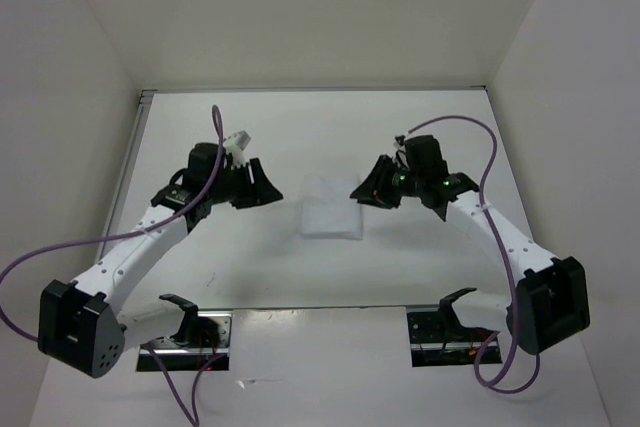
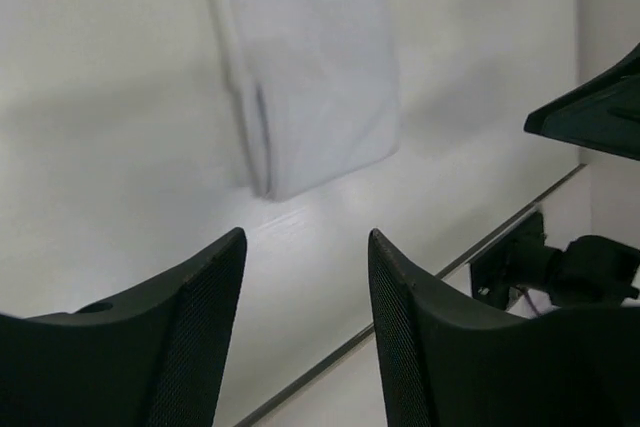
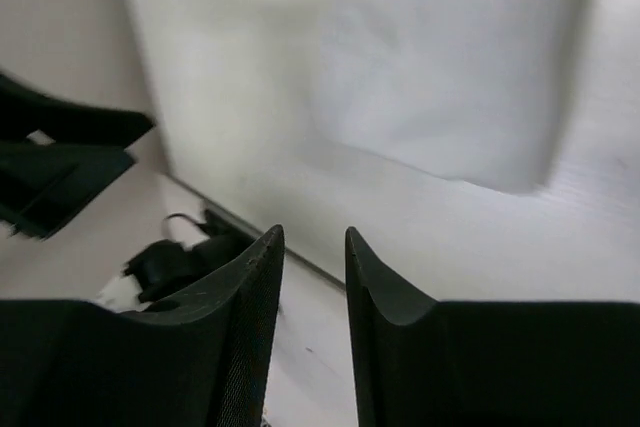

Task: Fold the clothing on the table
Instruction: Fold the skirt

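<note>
The clothing, a folded white fabric rectangle, blurred and cropped at my wrists, lies between my left gripper and right gripper, both released.

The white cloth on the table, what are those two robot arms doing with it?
A robot is working on folding a thin white piece of clothing. It lies flat on the matte white table as a small rectangle, and its layered edge suggests it is already folded. The left gripper hovers at one side of it and the right gripper at the other. Both have their jaws open and empty, so neither is holding the cloth.
</note>
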Motion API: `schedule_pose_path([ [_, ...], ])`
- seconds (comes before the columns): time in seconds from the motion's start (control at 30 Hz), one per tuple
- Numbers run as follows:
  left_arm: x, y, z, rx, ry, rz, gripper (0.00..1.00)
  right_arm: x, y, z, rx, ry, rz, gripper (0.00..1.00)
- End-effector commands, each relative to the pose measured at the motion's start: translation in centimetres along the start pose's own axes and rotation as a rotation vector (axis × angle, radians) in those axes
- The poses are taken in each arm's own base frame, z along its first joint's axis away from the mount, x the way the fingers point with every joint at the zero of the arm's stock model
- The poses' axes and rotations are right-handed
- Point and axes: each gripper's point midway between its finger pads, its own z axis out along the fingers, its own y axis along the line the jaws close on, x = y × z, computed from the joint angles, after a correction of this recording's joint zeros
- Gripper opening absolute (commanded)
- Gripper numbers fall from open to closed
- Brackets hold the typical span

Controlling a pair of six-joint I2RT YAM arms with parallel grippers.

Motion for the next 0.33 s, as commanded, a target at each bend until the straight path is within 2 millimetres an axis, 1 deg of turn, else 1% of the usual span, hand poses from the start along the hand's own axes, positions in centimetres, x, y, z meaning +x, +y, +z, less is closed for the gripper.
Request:
schedule_pose_path([
  [0.0,3.9,2.9,0.4,-0.07,0.072,-0.072,0.6,2.8,-6.8,0.8,0.231,0.029,0.049,0.37],
  [0.03,5.0,3.5,0.2,-0.079,0.085,-0.078,0.6,3.1,-7.6,0.6,0.262,0.024,0.065,0.37],
  [0.07,5.5,3.8,0.3,-0.086,0.096,-0.083,0.61,3.4,-8.4,0.7,0.287,0.021,0.079,0.37],
  [0.1,5.9,3.7,0.1,-0.076,0.102,-0.093,0.61,3.6,-8.8,0.5,0.305,0.016,0.095,0.37],
  [0.13,6.3,3.8,0.1,-0.073,0.114,-0.097,0.61,3.6,-8.7,0.5,0.298,0.006,0.117,0.37],
  [0.17,6.6,3.8,0.3,-0.061,0.118,-0.108,0.59,4.2,-9.4,0.6,0.312,0.016,0.133,0.37],
  [0.2,7.0,3.9,0.5,-0.056,0.128,-0.123,0.59,4.1,-9.0,0.7,0.294,0.013,0.14,0.37],
  [0.23,7.3,3.7,0.6,-0.042,0.147,-0.128,0.58,4.2,-9.1,0.7,0.288,0.007,0.146,0.35],
  [0.27,7.6,3.7,0.7,-0.039,0.16,-0.133,0.58,4.5,-9.2,0.8,0.284,0.018,0.158,0.29],
  [0.3,7.9,4.0,1.0,-0.049,0.175,-0.141,0.58,4.4,-8.6,0.7,0.257,0.012,0.16,0.25],
])
